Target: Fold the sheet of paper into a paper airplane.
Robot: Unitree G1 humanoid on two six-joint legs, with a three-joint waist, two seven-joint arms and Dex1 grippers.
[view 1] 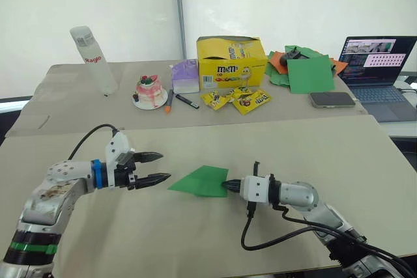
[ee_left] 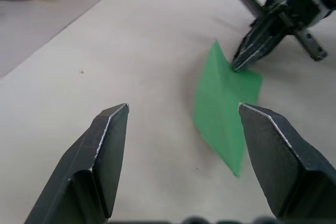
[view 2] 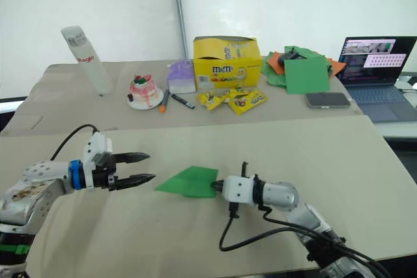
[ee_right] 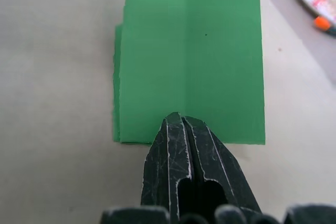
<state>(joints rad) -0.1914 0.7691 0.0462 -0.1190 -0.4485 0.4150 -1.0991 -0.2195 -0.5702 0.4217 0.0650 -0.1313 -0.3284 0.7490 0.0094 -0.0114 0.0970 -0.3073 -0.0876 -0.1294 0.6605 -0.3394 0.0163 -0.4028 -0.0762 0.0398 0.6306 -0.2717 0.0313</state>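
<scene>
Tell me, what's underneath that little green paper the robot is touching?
The sheet of paper lies folded on the beige table, with a second green layer peeking out beneath. The right gripper covers one edge, so anything there stays hidden.

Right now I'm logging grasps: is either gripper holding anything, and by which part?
The right gripper presses down on the folded bright green sheet of paper at its near edge; the left gripper is open, holding nothing.

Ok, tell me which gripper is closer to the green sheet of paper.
Right. The right gripper has its closed fingertips at the edge of the sheet of paper, apparently touching it. The left gripper is open and sits just off the sheet's opposite corner, apart from it.
</scene>
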